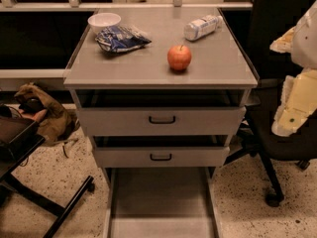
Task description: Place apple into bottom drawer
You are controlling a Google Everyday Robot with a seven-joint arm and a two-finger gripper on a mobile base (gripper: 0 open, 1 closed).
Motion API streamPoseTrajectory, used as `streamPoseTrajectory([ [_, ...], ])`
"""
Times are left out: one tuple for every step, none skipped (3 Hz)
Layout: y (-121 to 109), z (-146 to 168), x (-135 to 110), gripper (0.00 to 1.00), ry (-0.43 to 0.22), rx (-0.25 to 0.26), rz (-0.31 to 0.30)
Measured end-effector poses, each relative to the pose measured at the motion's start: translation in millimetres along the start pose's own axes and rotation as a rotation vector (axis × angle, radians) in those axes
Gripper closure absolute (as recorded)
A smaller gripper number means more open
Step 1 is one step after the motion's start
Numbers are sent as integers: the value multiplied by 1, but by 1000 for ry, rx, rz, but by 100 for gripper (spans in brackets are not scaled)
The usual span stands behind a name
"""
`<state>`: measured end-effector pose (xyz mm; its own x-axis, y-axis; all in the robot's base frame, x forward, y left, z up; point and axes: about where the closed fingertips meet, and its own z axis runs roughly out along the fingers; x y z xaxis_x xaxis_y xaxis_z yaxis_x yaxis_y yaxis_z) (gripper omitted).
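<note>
The apple (pixel 179 57), small, round and red-orange with a short stem, stands on the grey cabinet top (pixel 148 68), right of centre near the front edge. The bottom drawer (pixel 161 202) is pulled out far toward me at floor level, and its flat grey floor is bare. My gripper (pixel 291 117) shows as pale cream and white parts at the right edge, beside the cabinet and higher than the apple, well apart from it. It holds nothing that I can see.
A white bowl (pixel 104 21), a blue crinkled bag (pixel 122 37) and a lying plastic bottle (pixel 202 27) share the cabinet top. Two upper drawers with black handles (pixel 162 119) stand slightly open. A black office chair (pixel 277 148) is at the right. Black chair legs (pixel 54 202) and a brown bag (pixel 49 115) are at the left.
</note>
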<state>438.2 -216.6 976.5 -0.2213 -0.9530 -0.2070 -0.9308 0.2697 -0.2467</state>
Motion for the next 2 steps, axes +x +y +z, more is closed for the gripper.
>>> streamPoseTrajectory([
  [0,0,0,0,0,0,0],
  [-19,18,-14,0,-35,-3,-17],
])
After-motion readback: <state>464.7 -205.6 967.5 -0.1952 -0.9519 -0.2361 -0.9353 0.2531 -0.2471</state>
